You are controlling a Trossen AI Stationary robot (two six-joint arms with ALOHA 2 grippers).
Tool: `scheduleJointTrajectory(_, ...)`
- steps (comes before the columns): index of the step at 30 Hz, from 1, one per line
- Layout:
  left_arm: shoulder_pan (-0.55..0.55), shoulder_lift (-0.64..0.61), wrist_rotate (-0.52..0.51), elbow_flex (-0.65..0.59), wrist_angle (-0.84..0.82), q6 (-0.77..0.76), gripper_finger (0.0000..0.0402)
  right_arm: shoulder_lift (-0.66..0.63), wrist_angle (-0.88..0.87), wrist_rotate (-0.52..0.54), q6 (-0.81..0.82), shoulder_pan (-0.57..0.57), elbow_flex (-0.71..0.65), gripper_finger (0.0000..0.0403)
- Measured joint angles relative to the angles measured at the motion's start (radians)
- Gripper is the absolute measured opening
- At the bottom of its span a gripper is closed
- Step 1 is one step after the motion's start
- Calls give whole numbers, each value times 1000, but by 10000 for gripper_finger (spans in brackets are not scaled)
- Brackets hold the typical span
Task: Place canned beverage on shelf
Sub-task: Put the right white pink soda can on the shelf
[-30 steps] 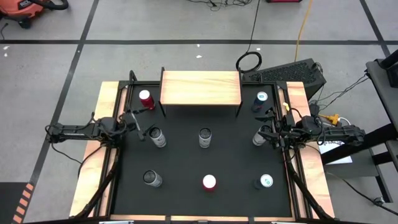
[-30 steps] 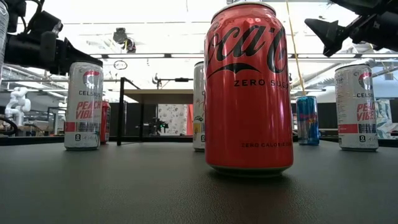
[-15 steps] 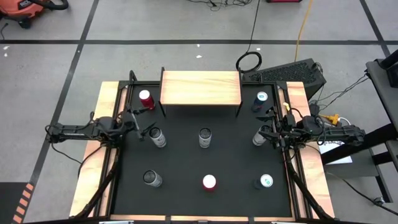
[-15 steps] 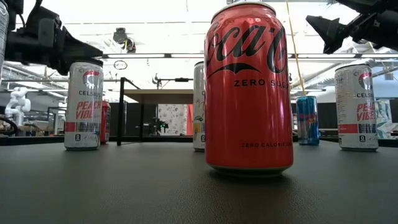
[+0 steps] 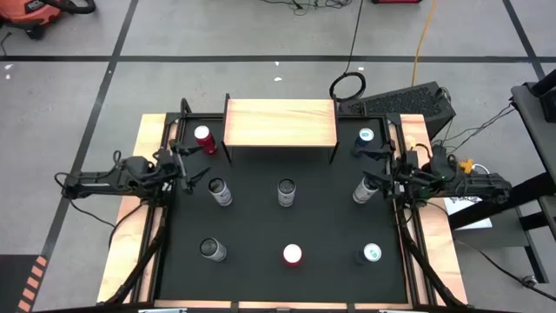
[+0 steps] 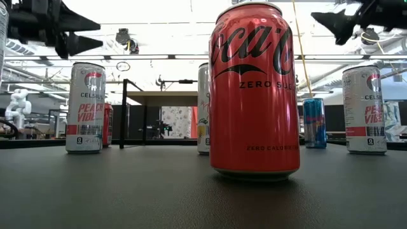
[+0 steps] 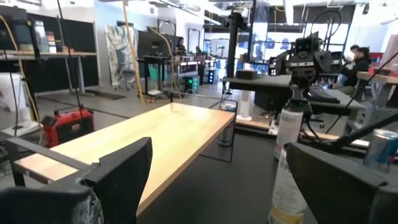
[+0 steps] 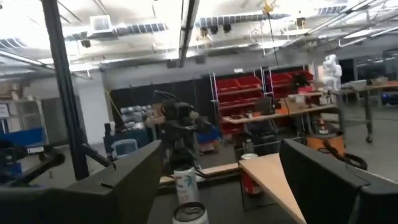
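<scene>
The left gripper (image 5: 193,169) and right gripper (image 5: 372,165) are both hovering above the mat with jaws apart and holding nothing, while the shelf (image 5: 280,123) is standing bare at the far edge. Each gripper is hanging well above the white cans (image 5: 220,192), (image 5: 364,189). A careless descent is risking tipping one rather than straddling it.

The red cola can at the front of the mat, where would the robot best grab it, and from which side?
Probably around the middle of the red cola can, fingers on opposite sides of its round wall. It stands upright with bare black mat all around it, so a level approach from either side looks free. The rim on top offers little to pinch.
</scene>
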Motion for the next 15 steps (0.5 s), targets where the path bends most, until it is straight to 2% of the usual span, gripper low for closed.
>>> scheduleJointTrajectory(5, 0, 55, 1, 59, -33, -1, 380, 41, -167, 4, 1, 0, 113, 306)
scheduleJointTrajectory(8, 0, 86, 3, 76, -47, -1, 380, 57, -294, 59, 8, 0, 178, 306)
scheduleJointTrajectory(11, 0, 117, 24, 91, -45, -7, 380, 75, -441, 121, 68, 0, 222, 306)
scheduleJointTrajectory(15, 0, 155, 52, 123, -47, -52, 380, 91, -575, 128, 163, 0, 270, 306)
